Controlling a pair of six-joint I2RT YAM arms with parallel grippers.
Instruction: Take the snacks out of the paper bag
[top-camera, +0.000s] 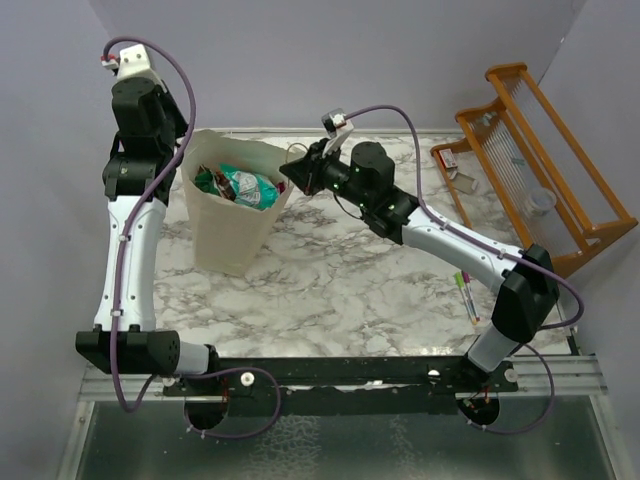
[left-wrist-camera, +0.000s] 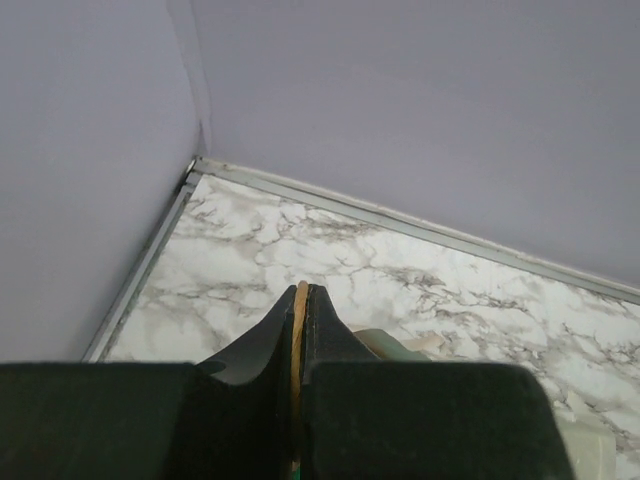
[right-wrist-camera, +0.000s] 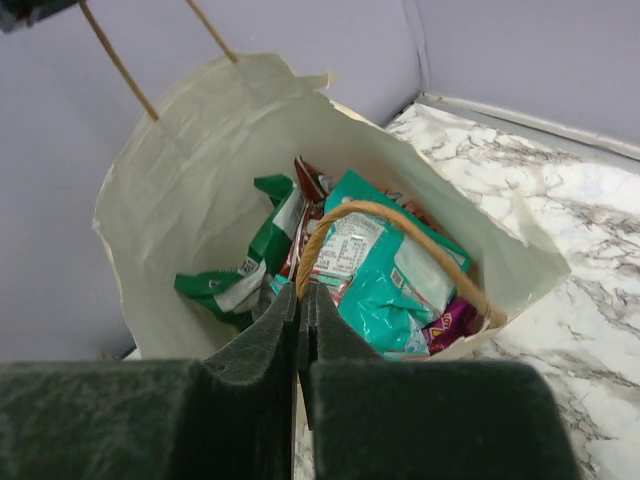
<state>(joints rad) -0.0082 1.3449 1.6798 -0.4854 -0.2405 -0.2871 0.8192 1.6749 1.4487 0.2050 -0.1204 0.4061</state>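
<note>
The beige paper bag (top-camera: 232, 222) stands upright at the back left of the marble table, mouth open. Inside lie the snacks: a teal-green packet (right-wrist-camera: 400, 270), a dark green packet (right-wrist-camera: 235, 280), a red packet (right-wrist-camera: 305, 215) and a purple packet (right-wrist-camera: 455, 322); they also show in the top view (top-camera: 240, 185). My left gripper (left-wrist-camera: 302, 298) is shut on the bag's far cord handle (left-wrist-camera: 299, 330) at the left rim. My right gripper (right-wrist-camera: 304, 298) is shut on the near cord handle (right-wrist-camera: 400, 225) at the right rim. The two handles hold the bag's mouth spread.
A wooden rack (top-camera: 545, 160) with a clear cup stands at the back right, a small packet (top-camera: 450, 160) beside it. Two marker pens (top-camera: 467, 293) lie by the right arm. Grey walls close the back and left.
</note>
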